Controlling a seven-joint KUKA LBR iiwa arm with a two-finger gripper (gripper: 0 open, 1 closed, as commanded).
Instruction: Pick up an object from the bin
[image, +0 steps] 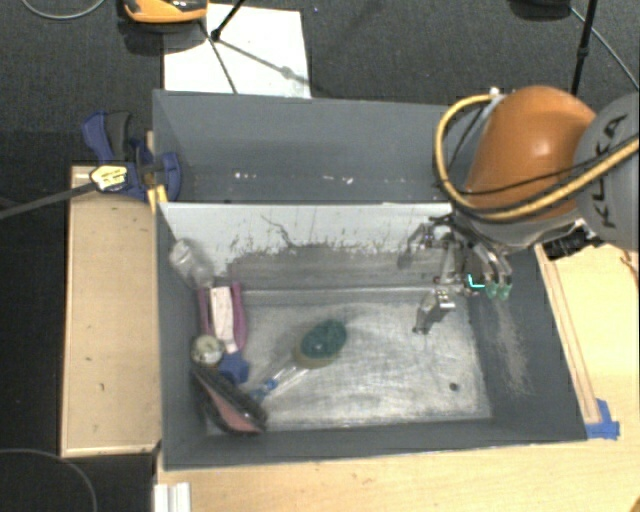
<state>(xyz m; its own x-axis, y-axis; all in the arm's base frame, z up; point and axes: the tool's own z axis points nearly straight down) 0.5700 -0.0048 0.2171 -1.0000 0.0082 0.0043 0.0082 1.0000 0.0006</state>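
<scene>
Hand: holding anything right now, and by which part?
No object shows in the hand; it hangs over bare bin floor, well right of the green round brush.

Even light, pale glare on bin (300, 140)

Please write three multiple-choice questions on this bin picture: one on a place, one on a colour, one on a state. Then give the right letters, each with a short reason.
1. Where in the bin does the heap of small things lie?
A. along the left wall
B. along the right wall
C. in the middle

2. What colour is the round head of the clear-handled brush?
A. red
B. dark green
C. yellow

3. How does the gripper stand to that brush?
A. clasped on it
B. lifting it above the rim
C. apart from it, to its right

Answers: 1 A, they crowd the left wall. 2 B, the head is dark green. 3 C, bare grey floor shows between them.
</scene>
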